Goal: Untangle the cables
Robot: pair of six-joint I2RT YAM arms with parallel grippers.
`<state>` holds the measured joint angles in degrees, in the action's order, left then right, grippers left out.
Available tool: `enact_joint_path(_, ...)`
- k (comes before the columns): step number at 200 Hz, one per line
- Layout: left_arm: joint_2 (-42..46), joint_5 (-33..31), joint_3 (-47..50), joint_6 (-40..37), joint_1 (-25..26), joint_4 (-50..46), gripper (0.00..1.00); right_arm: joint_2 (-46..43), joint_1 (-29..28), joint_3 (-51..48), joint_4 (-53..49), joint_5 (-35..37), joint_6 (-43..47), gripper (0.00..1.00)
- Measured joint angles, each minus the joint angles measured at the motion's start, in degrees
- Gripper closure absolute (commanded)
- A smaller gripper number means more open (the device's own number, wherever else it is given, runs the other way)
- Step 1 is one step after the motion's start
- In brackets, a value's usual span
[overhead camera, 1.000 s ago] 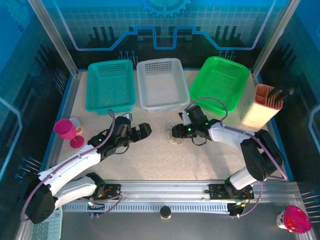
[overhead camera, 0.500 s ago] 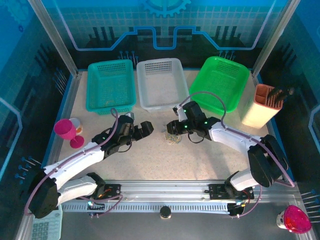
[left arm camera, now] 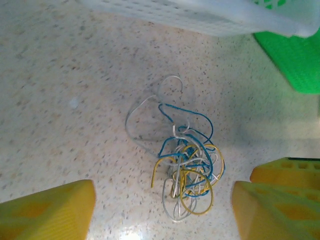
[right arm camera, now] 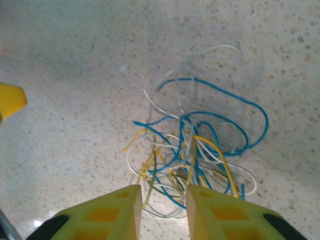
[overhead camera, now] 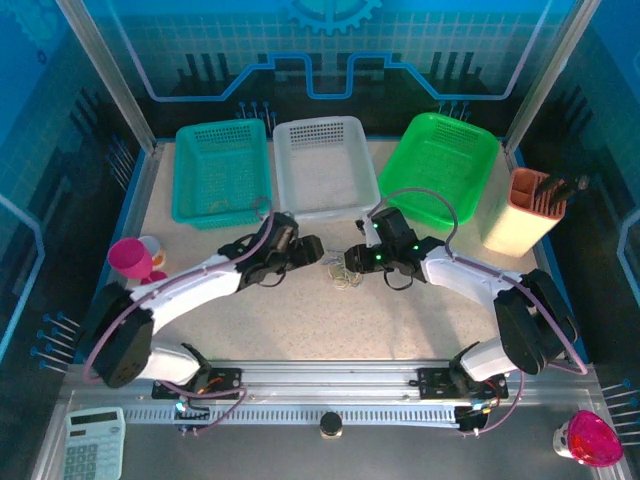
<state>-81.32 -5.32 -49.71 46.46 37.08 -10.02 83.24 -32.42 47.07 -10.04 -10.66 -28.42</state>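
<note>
**Left gripper** (left arm camera: 164, 202): jaws wide apart and holding nothing. It hangs well above the table (left arm camera: 60, 100), its mouth facing the near end of the cables (left arm camera: 187, 172). No strand touches the jaws, as far as the left wrist view tells.

**Cables:** one small tangle on the table between the two grippers.
- It lies just ahead of the left jaws, a little toward their right side.
- The strands are blue, white and yellow. There may be a thin green one, but it is too fine to be sure.
- The dense knot sits closest to the left jaws.
- A white loop and a blue loop trail out beyond the knot, away from the jaws. They point toward the white basket (left arm camera: 200, 17) and the green basket (left arm camera: 292, 62), well short of both.

**Right gripper** (right arm camera: 163, 192): jaws a narrow slot apart, not together.
- The knot lies right ahead of the tips. A white loop and a yellow strand run down into the mouth of the slot.
- Bare table shows through the gap, so I read no clamp on any wire.
- A yellow fingertip (right arm camera: 10, 100), by my reckoning the left gripper's, pokes in well off to the left of these jaws.

**Progress:** none that shows. No strand lies apart from the others, and all the colours cross in one knot. Both grippers are set at the tangle from opposite sides, neither with a hold. My judgement is that the whole job is left: take one strand in each gripper, draw them apart, and repeat for each colour. The loose outer blue loop looks the easiest first pick.
</note>
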Motion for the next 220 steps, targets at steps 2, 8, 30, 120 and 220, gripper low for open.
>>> enact_joint_path(2, -0.6, 0.0, -0.6, -0.5, 0.1, -0.1, 0.38, 0.0, 0.0, -0.1, 0.0, 0.0, 0.0, 0.68)
enact_joint_path(8, -2.5, -0.2, -2.0, -1.1, 0.3, -0.2, 0.40, 0.0, 0.1, -0.5, 0.0, 0.2, 0.0, 0.67)
enact_joint_path(30, -9.1, -0.8, -6.8, -3.4, 1.3, -0.5, 0.45, -0.3, 0.4, -2.0, 0.0, 0.5, 0.0, 0.65)
enact_joint_path(120, -22.0, -5.6, -15.7, -8.1, 3.2, -3.5, 0.62, -2.1, 1.5, -3.9, -0.2, 1.2, 0.2, 0.48)
enact_joint_path(220, -26.9, -7.5, -18.9, -10.4, 3.2, -4.3, 0.91, -4.1, 1.7, -4.0, -0.4, 1.2, 0.4, 0.40)
